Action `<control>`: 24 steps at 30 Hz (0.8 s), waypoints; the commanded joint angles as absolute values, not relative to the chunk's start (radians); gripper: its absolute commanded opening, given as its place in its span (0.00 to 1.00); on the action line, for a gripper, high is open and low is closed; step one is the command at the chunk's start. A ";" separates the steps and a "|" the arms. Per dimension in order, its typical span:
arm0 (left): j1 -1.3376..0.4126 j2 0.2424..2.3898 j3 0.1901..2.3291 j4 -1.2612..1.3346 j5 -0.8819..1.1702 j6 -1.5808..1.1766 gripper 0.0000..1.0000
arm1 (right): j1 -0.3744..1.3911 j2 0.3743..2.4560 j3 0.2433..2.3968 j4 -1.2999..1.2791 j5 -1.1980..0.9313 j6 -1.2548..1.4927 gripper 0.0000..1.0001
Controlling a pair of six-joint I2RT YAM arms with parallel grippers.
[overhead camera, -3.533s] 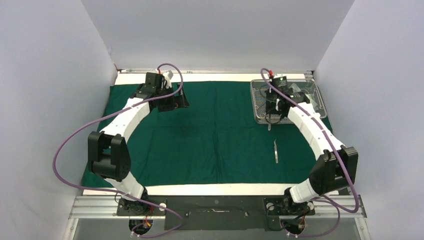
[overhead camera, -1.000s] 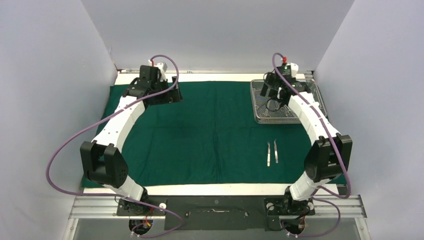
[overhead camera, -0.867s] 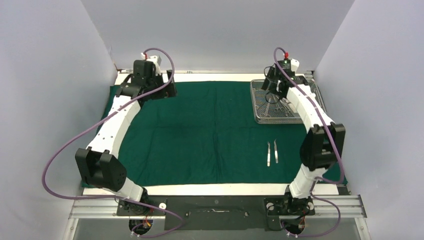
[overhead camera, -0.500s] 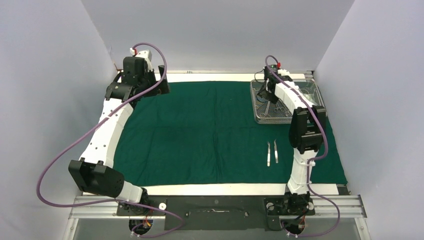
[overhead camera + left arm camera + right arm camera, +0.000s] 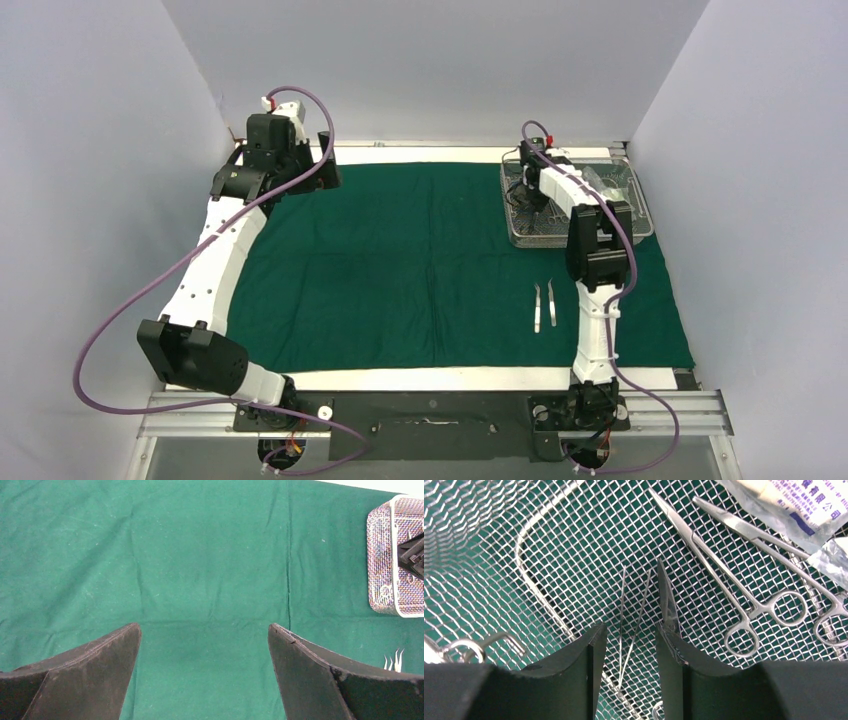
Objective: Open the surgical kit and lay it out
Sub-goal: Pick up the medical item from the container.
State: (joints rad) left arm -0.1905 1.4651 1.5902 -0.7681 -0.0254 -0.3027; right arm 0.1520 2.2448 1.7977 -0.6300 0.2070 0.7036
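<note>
Right tool (image 5: 630, 628) lowered into mesh tray (image 5: 545, 243), forceps (image 5: 719, 580), packets (image 5: 789, 505) inside

The left arm (image 5: 222, 250) and right arm (image 5: 596, 330) have white links with black joints; purple cables (image 5: 128, 305) trail along each. The fingers (image 5: 90, 675) are matte black wedges.

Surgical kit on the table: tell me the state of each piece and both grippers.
Dark green cloth drape: spread flat.
Silver wire-mesh tray: on drape, far right corner.
Two steel tweezers: laid out on drape.
Steel ring-handled forceps: in tray.
Clear plastic packets: in tray.
Left gripper: open, above bare drape.
Right gripper: open, low in tray.
</note>
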 commanded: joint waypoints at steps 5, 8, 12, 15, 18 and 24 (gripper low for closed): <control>-0.189 1.469 1.599 -0.742 -0.016 -0.298 0.96 | 0.152 2.277 1.854 -0.639 0.266 0.727 0.29; -0.188 1.473 1.605 -0.744 -0.017 -0.296 0.96 | 0.152 2.289 1.865 -0.640 0.257 0.719 0.20; -0.187 1.475 1.606 -0.745 -0.017 -0.296 0.96 | 0.152 2.283 1.875 -0.627 0.251 0.708 0.06; -0.188 1.473 1.605 -0.745 -0.015 -0.295 0.96 | 0.152 2.278 1.904 -0.618 0.248 0.681 0.05; -0.188 1.470 1.606 -0.747 -0.019 -0.292 0.96 | 0.151 2.257 1.935 -0.612 0.252 0.651 0.05; -0.188 1.471 1.603 -0.745 -0.019 -0.290 0.96 | 0.149 2.195 1.993 -0.640 0.281 0.586 0.05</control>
State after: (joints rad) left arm -0.1905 1.4712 1.5894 -0.7677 -0.0219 -0.3023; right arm 0.1505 2.2719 1.9369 -0.6453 0.2466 0.6449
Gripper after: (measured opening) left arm 0.963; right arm 0.059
